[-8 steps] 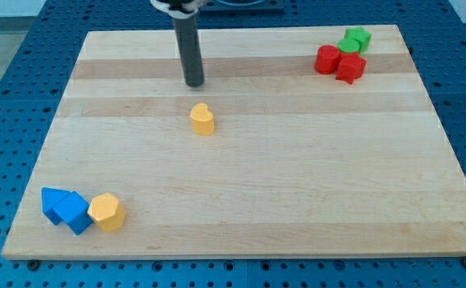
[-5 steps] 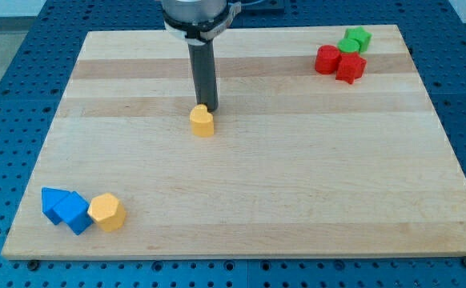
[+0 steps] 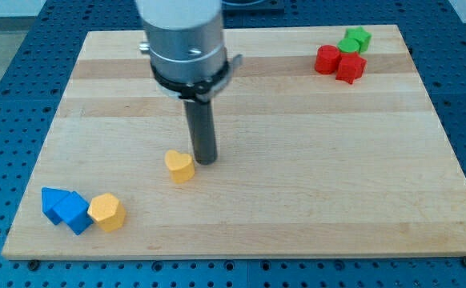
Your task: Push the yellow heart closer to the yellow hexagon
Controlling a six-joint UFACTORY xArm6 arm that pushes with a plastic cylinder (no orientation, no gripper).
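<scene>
The yellow heart lies on the wooden board, left of centre and toward the view's bottom. My tip stands just right of it and slightly above, touching or nearly touching its right side. The yellow hexagon sits near the board's bottom-left corner, below and left of the heart, with a clear gap between them.
Two blue blocks press against the hexagon's left side. Two red blocks and two green blocks cluster at the top right. The board rests on a blue perforated table.
My tip came down the view from the board's top to the heart. The heart has slid down and to the left, closer to the yellow hexagon.
</scene>
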